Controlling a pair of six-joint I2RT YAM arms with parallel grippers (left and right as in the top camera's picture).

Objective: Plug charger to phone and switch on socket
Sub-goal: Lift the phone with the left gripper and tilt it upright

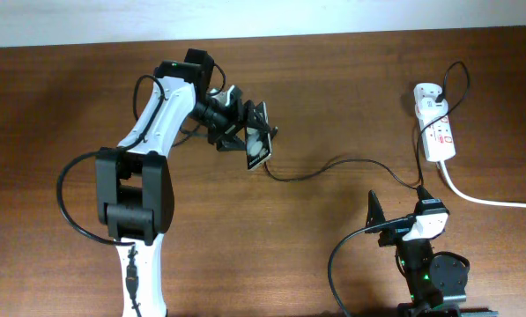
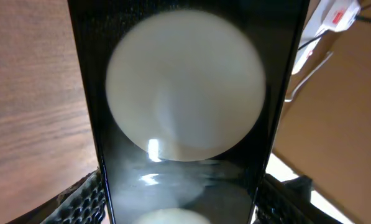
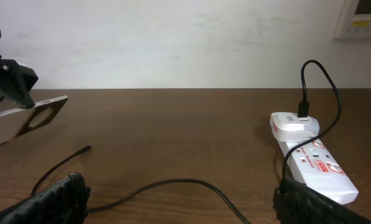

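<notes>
Phone [image 1: 259, 151] is held tilted and raised off the counter [image 1: 60, 97], left of the middle and toward the far edge. The left gripper [image 1: 248, 134] is clamped on its two long sides. In the left wrist view the black face with a large white circle fills the frame between the two fingers [image 2: 84, 200].

The charger cable [image 1: 333, 164] is laid loose across the middle of the counter. Its small tip [image 3: 87, 148] is seen resting on the wood just below the phone's lower end, apart from it. From there the cable is run toward the right, is passed just beyond the right gripper [image 1: 398, 206], and is looped up to the white adapter [image 1: 427, 92], which is seated in the far end of the power strip [image 1: 439, 132]. The power strip is placed near the far right corner, and its thick white cord [image 1: 496, 202] is led off the right edge. The position of its switches cannot be told.

The right gripper is kept close to the near edge, right of the middle, with its fingers spread wide and nothing between them.

A broad stretch of wood is left between the phone and the power strip, crossed only by the cable. The left side of the counter is taken up by the left arm [image 1: 157, 114].
</notes>
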